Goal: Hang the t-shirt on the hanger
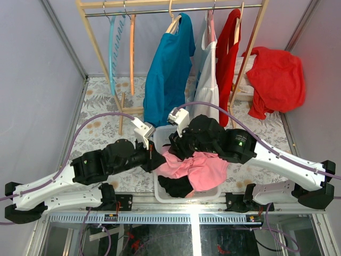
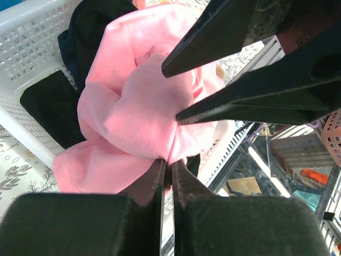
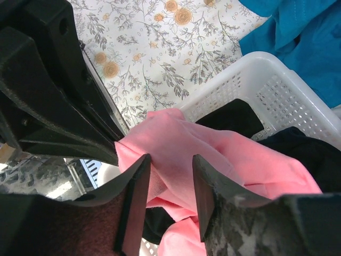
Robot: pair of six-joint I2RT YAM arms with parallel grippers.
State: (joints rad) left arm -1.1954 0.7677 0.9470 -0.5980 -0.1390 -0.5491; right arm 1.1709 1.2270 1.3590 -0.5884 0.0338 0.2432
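The pink t-shirt (image 1: 205, 170) lies bunched in a white basket (image 1: 157, 188), on top of black clothes. My left gripper (image 1: 155, 156) is shut on an edge of the t-shirt (image 2: 133, 117), pinching a fold at its tips (image 2: 171, 162). My right gripper (image 1: 177, 149) is open just beside it, and a fold of the t-shirt (image 3: 213, 149) lies between its fingertips (image 3: 170, 166). The right gripper's fingers (image 2: 240, 101) show close above the fabric in the left wrist view. The orange hanger (image 1: 131, 48) hangs bare on the rack at the far left, away from both grippers.
A teal hanger (image 1: 112, 50) hangs left of the orange one. A blue shirt (image 1: 168, 74), a white and pink garment (image 1: 209, 80) and a red shirt (image 1: 226, 53) hang on the wooden rack (image 1: 176, 4). A red garment (image 1: 274, 80) is draped at far right. Black clothes (image 1: 176, 186) cover part of the basket.
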